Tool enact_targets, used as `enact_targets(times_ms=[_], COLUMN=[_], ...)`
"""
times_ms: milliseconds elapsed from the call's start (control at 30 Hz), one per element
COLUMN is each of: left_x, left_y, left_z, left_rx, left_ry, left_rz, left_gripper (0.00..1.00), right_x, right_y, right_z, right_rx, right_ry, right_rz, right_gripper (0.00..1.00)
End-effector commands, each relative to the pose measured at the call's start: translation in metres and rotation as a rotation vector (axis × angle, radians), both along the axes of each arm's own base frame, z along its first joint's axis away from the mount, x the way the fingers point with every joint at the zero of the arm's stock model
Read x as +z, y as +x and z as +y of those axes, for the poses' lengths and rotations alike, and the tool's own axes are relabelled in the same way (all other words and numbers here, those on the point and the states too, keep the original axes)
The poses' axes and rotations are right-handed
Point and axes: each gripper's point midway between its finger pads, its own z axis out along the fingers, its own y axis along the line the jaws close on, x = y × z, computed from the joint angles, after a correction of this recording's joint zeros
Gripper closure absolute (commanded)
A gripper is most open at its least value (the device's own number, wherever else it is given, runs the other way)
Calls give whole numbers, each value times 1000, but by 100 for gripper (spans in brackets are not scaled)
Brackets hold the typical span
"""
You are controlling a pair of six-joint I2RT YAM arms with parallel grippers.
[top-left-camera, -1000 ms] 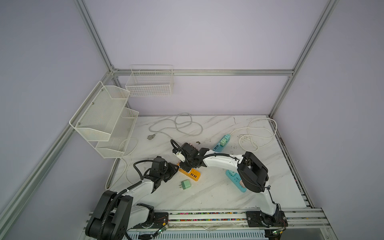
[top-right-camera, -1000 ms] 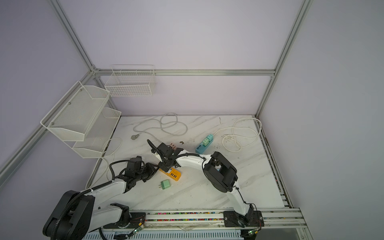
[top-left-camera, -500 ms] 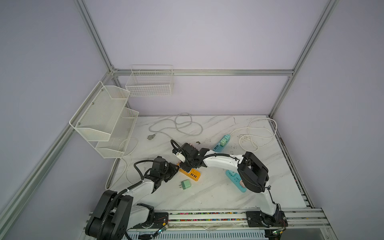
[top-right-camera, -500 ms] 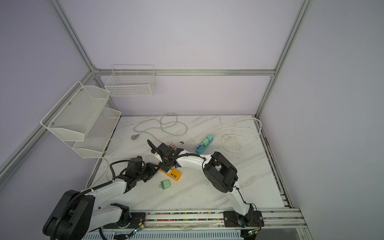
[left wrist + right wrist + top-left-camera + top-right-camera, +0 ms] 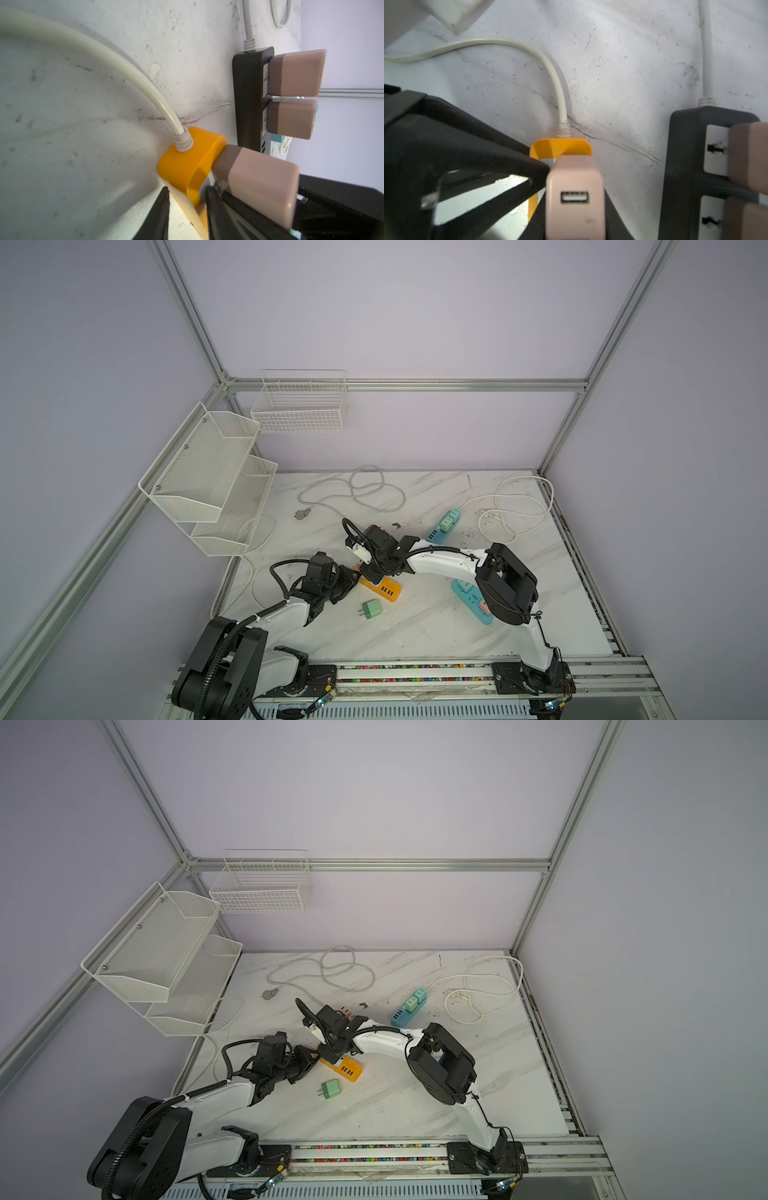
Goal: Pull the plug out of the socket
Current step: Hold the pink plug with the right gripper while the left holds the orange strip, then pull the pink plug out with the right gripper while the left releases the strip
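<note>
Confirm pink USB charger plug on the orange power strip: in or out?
In. The pink square USB charger plug sits against the orange plastic power strip; no prongs show.

Left arm [image 5: 286,612] stretched low from the near-left edge of the tabletop [image 5: 419,635], left end effector [image 5: 352,577] clamped closed, right arm [image 5: 440,568] bent at the elbow, reaching leftward, right end effector [image 5: 367,572] closed, tilted down, just beside the left

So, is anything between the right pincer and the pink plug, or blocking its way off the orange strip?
Nothing visible. The right pincer is shut on the pink plug, the left pincer clamps the orange strip; the black strip stands aside.
</note>
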Motion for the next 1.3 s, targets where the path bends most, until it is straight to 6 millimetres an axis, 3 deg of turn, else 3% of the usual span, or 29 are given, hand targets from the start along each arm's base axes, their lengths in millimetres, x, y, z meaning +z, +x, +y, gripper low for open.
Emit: enact_targets(times_ms=[0, 167, 367, 467, 733, 900, 1067, 1267], left_x=[-45, -46, -46, -46, -47, -42, -40, -43], left_y=[-44, -44, -43, -44, -45, -44, -42, -41], left_z=[16, 17, 18, 18, 22, 24, 20, 21], left_rx=[11, 15, 18, 18, 32, 47, 29, 28], left_ry=[91, 101, 104, 104, 119, 120, 111, 117], left_rz=[213, 219, 218, 217, 225, 198, 196, 205], left_gripper=[71, 72, 72, 72, 74, 74, 74, 74], right_x=[27, 23, 32, 34, 18, 33, 33, 32], right_y=[0, -15, 11, 15, -15, 6, 25, -8], right_z=[10, 17, 5, 4, 17, 7, -5, 13], right_rx=[30, 67, 5, -11, 54, 8, -73, 32], right_ry=[67, 70, 93, 87, 24, 80, 45, 55], right_rz=[-31, -12, -20, -32, -42, -31, -61, -40], right_gripper=[82, 82, 83, 83, 84, 84, 84, 84])
